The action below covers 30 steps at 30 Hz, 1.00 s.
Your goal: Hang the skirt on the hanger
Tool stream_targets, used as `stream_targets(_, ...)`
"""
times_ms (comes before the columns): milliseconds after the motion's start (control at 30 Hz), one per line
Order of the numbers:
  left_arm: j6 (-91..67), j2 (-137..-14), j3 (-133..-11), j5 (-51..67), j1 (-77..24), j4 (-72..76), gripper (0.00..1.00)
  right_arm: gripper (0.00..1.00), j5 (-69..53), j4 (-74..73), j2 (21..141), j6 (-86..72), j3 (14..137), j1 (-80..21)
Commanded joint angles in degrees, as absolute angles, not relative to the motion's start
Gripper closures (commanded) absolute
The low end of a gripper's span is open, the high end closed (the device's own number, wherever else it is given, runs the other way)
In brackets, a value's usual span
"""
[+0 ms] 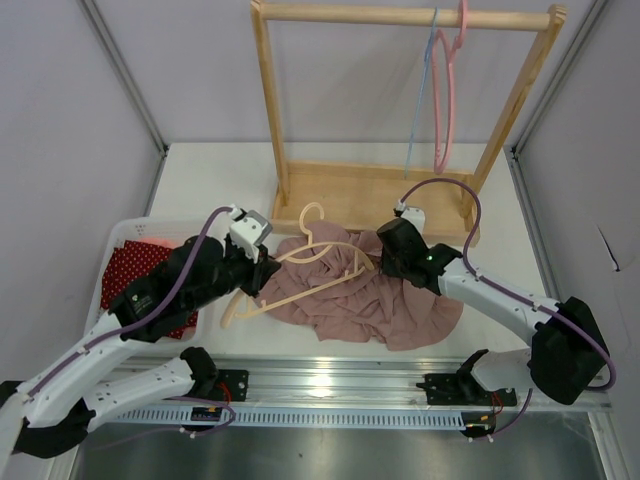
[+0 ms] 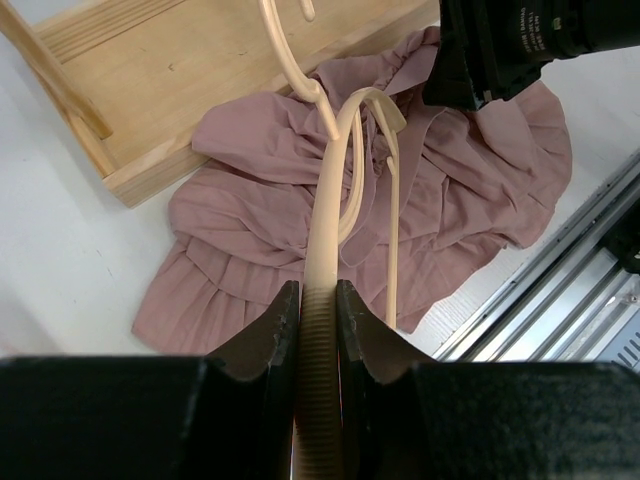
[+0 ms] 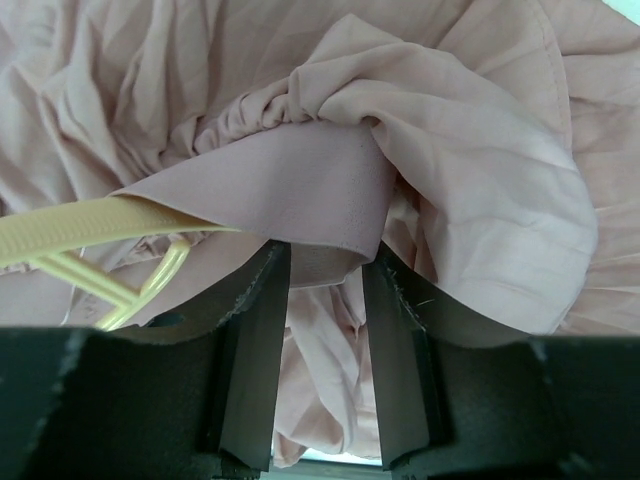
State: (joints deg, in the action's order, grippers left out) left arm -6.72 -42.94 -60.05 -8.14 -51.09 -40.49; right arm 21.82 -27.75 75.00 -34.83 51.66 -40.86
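The dusty-pink skirt (image 1: pixel 370 300) lies crumpled on the table in front of the wooden rack. A cream plastic hanger (image 1: pixel 300 270) rests across its left part, hook pointing toward the rack. My left gripper (image 1: pixel 262 270) is shut on the hanger's ribbed left arm (image 2: pixel 325 230), as the left wrist view (image 2: pixel 318 300) shows. My right gripper (image 1: pixel 378 258) sits at the skirt's upper edge by the hanger's right end. In the right wrist view its jaws (image 3: pixel 327 260) stand apart, with the skirt's waistband (image 3: pixel 300 185) draped over the fingertips and the hanger (image 3: pixel 70 230) tucked under the fabric at left.
A wooden rack (image 1: pixel 400 190) stands at the back, with a pink hanger (image 1: pixel 445 100) and a blue hanger (image 1: pixel 420 90) on its top bar. A white basket (image 1: pixel 115 240) with red dotted cloth (image 1: pixel 140 270) sits at left. A metal rail (image 1: pixel 350 380) runs along the near edge.
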Motion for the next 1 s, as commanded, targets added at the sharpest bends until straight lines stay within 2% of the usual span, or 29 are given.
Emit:
stream_targets(0, -8.26, -41.58, -59.24, -6.24, -51.15, -36.12, 1.00, 0.61, 24.34, -25.93, 75.76, -34.63, 52.30, -40.69)
stream_targets(67, -8.52, -41.14, -58.02, -5.54, -51.24, -34.64, 1.00, 0.62, 24.70, -25.75, 75.67, -34.72, 52.12, -40.69)
stream_targets(167, -8.61, -40.52, -55.91, -4.40, -51.50, -31.92, 1.00, 0.69, 25.22, -26.01, 75.76, -34.37, 52.47, -40.69)
stream_targets(200, -8.61, -40.52, -55.38, -4.57, -51.76, -31.30, 1.00, 0.78, 25.31, -26.19, 75.85, -34.19, 52.73, -40.78)
stream_targets(300, -8.26, -39.99, -52.83, -7.10, -52.82, -27.88, 1.00, 0.95, 24.61, -28.12, 75.59, -34.10, 54.49, -40.87)
stream_targets(367, -7.56, -39.03, -51.16, -8.87, -53.70, -25.68, 1.00, 0.99, 24.43, -30.39, 74.98, -34.19, 56.50, -41.31)
stream_targets(667, -5.10, -37.80, -46.85, -18.97, -60.99, -17.06, 1.00, 1.00, 21.79, -42.78, 71.98, -34.37, 63.80, -42.98)
stream_targets(967, -4.48, -35.16, -45.01, -14.79, -61.52, -13.64, 1.00, 1.00, 21.01, -47.55, 70.93, -35.42, 64.60, -44.91)
